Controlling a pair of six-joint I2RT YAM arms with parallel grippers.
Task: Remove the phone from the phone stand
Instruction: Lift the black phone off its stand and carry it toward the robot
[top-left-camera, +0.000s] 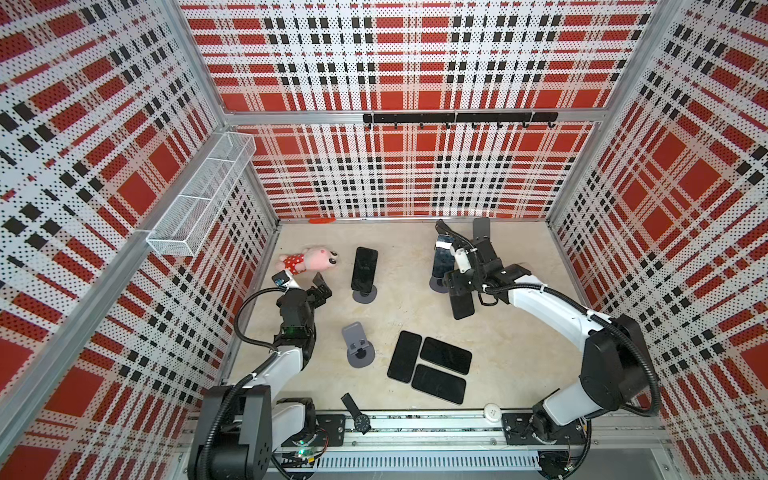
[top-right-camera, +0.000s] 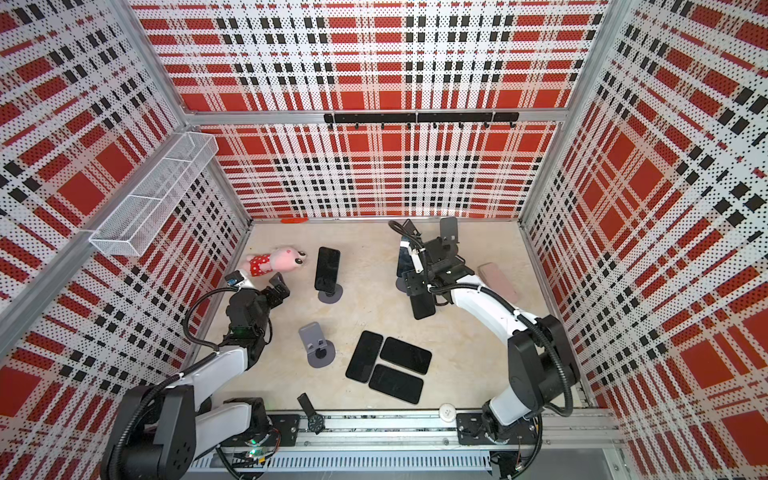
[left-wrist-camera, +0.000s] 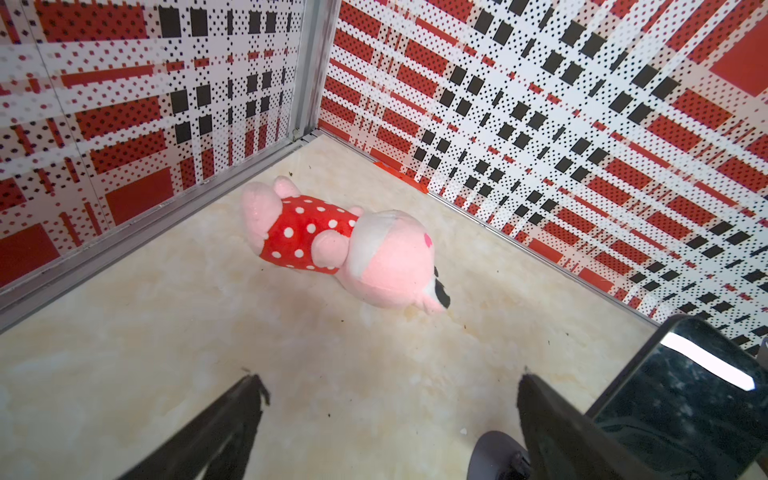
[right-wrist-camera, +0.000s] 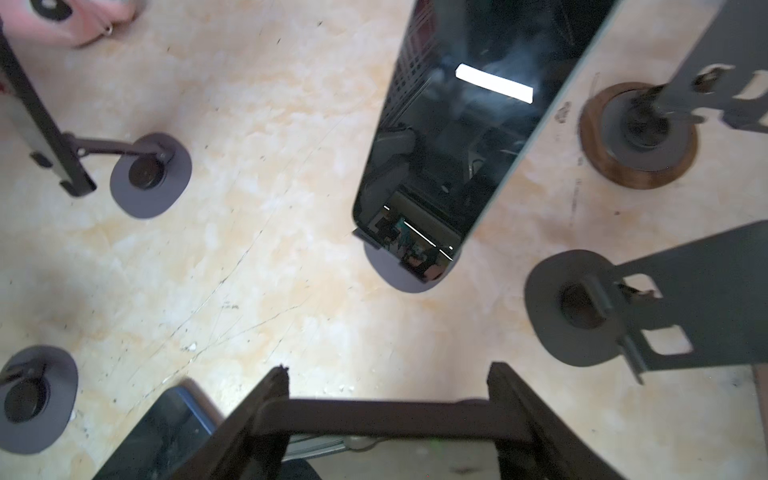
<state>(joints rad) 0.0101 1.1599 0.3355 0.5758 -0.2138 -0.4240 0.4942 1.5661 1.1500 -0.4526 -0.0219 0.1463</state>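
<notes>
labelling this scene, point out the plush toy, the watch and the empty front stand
plush toy (top-left-camera: 311, 261): in a top view, back of its head
watch (top-left-camera: 360, 422): in a top view, its dial
front stand (top-left-camera: 354, 336): in a top view, its back plate

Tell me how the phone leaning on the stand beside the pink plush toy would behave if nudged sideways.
The leaning phone looks like a stiff, flat slab, so it should move as one piece. Its glossy screen suggests a slippery surface. It rises tall over the small round base of its stand, so a sideways nudge would probably topple it or drag both along.
</notes>
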